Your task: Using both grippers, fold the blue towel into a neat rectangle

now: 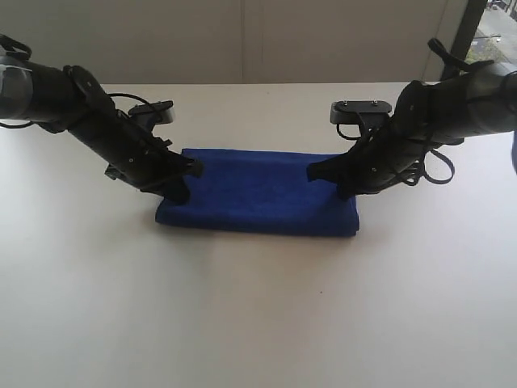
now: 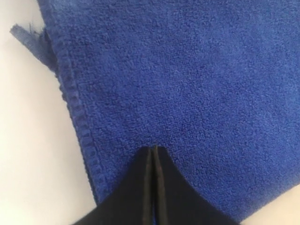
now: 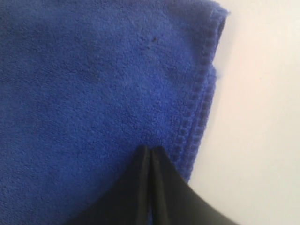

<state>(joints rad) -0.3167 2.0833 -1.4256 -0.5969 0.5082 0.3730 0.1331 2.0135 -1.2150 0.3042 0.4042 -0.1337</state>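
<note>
Blue towel (image 1: 258,200) lies folded in a flat rectangle, centre frame in the exterior view, on the white table (image 1: 258,323). Left gripper (image 1: 181,192) is down on its left end and right gripper (image 1: 347,191) on its right end. Both wrist views show the fingers pressed together, tips on the cloth near the stitched hem (image 2: 77,117). Whether fabric is pinched cannot be told.

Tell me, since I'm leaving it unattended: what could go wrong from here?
1. Left pincer and right pincer are shut with tips on the blue towel; pulling away could drag the top layer and spoil the fold.
2. A loose flap sticks out near the left pincer, so the rectangle may end up untidy.
</note>
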